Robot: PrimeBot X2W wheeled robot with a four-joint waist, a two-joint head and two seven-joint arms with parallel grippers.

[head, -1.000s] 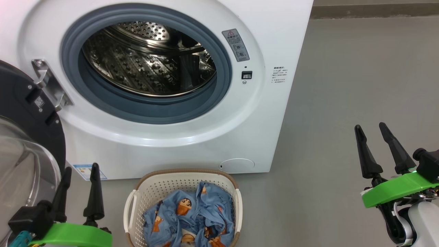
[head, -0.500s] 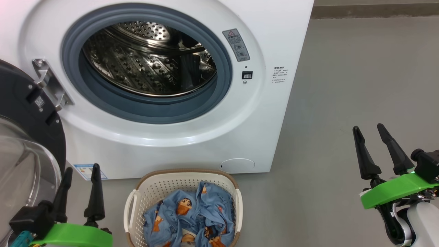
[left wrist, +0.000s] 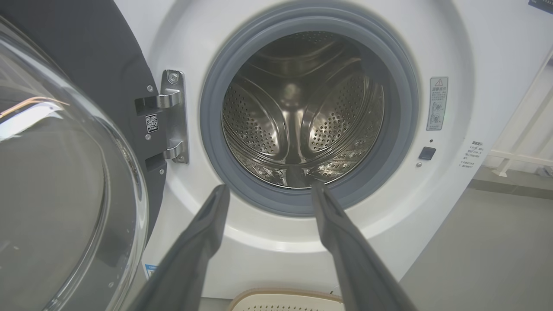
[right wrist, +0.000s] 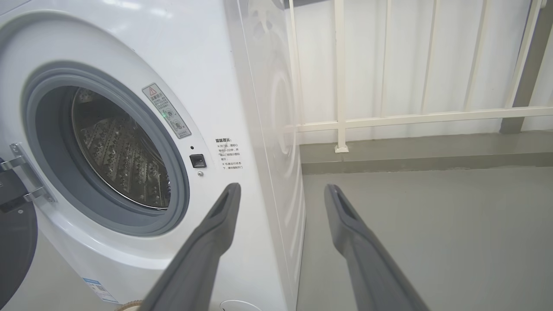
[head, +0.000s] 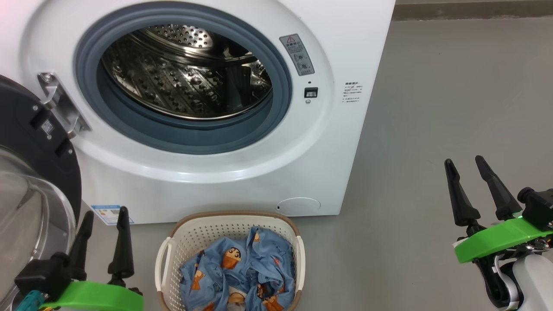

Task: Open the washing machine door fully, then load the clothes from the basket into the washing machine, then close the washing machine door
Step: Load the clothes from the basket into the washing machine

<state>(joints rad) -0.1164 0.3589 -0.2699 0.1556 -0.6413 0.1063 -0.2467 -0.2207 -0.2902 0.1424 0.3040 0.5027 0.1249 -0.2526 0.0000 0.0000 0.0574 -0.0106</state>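
The white washing machine stands with its steel drum exposed. Its door, black ring and clear glass bowl, is swung wide to the left. The drum looks bare inside in the left wrist view. On the floor in front sits the cream basket holding the light blue clothes. My left gripper is open, low at the left beside the basket and in front of the door glass. My right gripper is open over the floor, well right of the machine.
Grey floor stretches to the right of the machine. A white railing on a raised kerb runs behind it. The door glass bulges close to my left fingers.
The head view has tilted slightly, so the machine sits a little higher in the picture. The right gripper drifted a touch left early on. Basket and clothes lie as before.
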